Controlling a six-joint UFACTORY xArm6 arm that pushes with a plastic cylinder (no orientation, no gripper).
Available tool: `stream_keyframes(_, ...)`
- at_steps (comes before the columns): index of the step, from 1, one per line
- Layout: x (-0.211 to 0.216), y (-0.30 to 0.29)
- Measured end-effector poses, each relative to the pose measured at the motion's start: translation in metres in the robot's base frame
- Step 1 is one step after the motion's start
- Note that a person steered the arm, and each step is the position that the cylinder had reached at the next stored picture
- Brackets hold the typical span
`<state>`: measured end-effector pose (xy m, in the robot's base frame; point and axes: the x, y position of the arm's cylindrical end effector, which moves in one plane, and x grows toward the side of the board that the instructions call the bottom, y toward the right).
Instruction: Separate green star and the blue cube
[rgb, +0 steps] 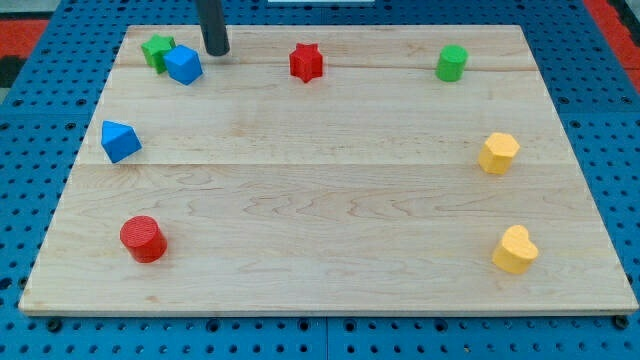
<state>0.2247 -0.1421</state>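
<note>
1. Camera view, the step in hand: the green star and the blue cube sit pressed together at the top left corner of the wooden desk, the star toward the view's left and slightly higher, the cube against its right side; they look to be touching, so the separation reads as not yet done
2. Camera view, the tool: my tip stands on the desk just to the view's right of the blue cube, a little above its level; whether it touches the cube I cannot tell. The tool is a plain rod with nothing to spread or press together, and it holds nothing
3. Camera view, the next move: I judge the tip should drive the cube away from the star, toward the view's bottom or right. The tip stands on the far side from the star, so it would first need to get between them or above the cube
4. Camera view, risk: the star lies near the desk's edge, so pushing toward the view's left could carry it off
</note>
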Motion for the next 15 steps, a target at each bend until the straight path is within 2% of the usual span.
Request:
stream_keyframes(1, -0.003, -0.011)
stream_keyframes(2, -0.007, -0.061)
stream_keyframes(3, 0.031, -0.066)
stream_keyframes(4, 0.064, -0.028)
stream_keyframes(6, 0.056, -0.041)
stream_keyframes(7, 0.093, -0.037)
stream_keyframes(8, 0.041, -0.037)
stream_keyframes(9, -0.001, -0.086)
stream_keyframes(10, 0.021, -0.090)
stream_keyframes(11, 0.048, -0.027)
stream_keyframes(12, 0.059, -0.048)
stream_keyframes(13, 0.019, -0.067)
stream_keyframes(14, 0.029, -0.104)
stream_keyframes(15, 0.091, -0.106)
